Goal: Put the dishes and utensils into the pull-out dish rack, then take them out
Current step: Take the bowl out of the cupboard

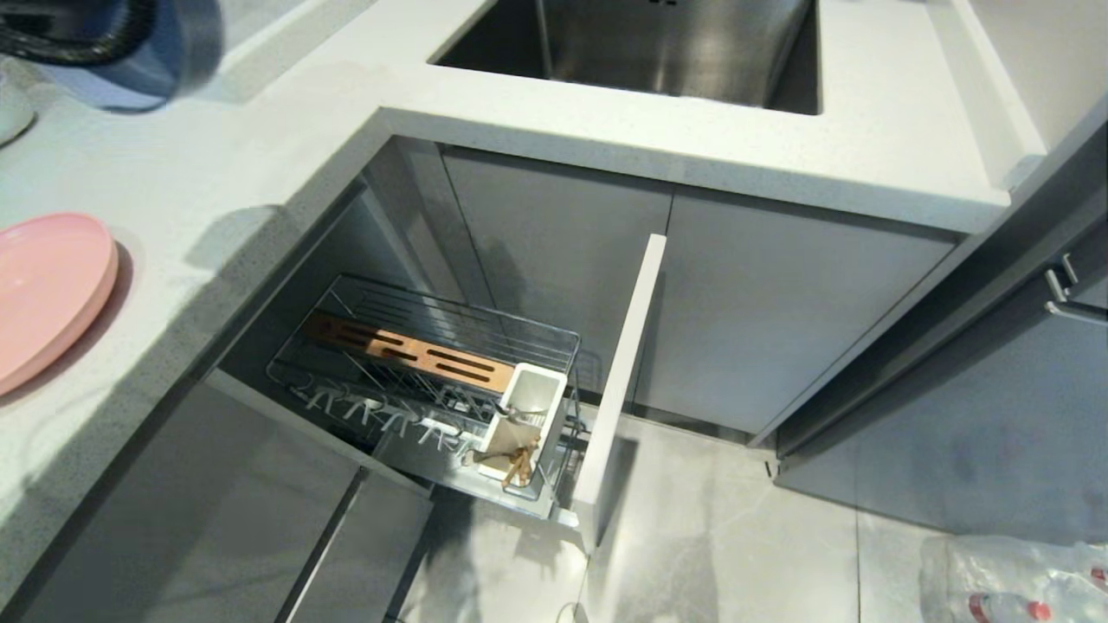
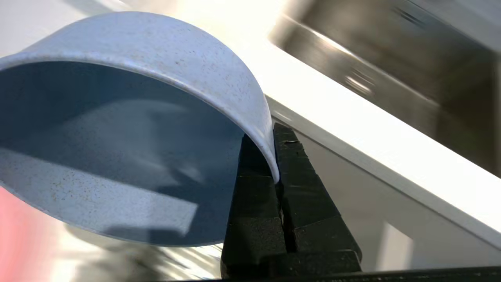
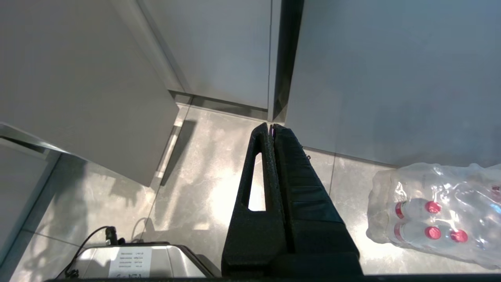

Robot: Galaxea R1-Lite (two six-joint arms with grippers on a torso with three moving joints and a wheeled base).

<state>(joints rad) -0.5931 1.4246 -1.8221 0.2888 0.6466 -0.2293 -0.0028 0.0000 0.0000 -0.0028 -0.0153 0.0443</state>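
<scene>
left wrist view, one bowl [image 2: 129,129] (hand-gripped), one plate [image 1: 48,290]

Both grippers are matte black with a grainy, foam-like surface. The left gripper [image 2: 276,156] has blocky, ridged fingers. The right gripper [image 3: 272,131] tapers to a narrow tip, with a long slot through one finger.

One pink plate [image 1: 48,290] lies on the counter [image 1: 260,164], left of the pull-out dish rack [image 1: 433,381]; one blue-grey bowl [image 2: 129,129] shows in the left wrist view; the rack counts one wooden strip [image 1: 407,350] and one white utensil cup [image 1: 525,415]; one sink [image 1: 658,48] sits beyond the rack; one wrapped pack of bottles [image 3: 434,211] lies on the floor, right of the rack, with at least four red caps showing.
</scene>
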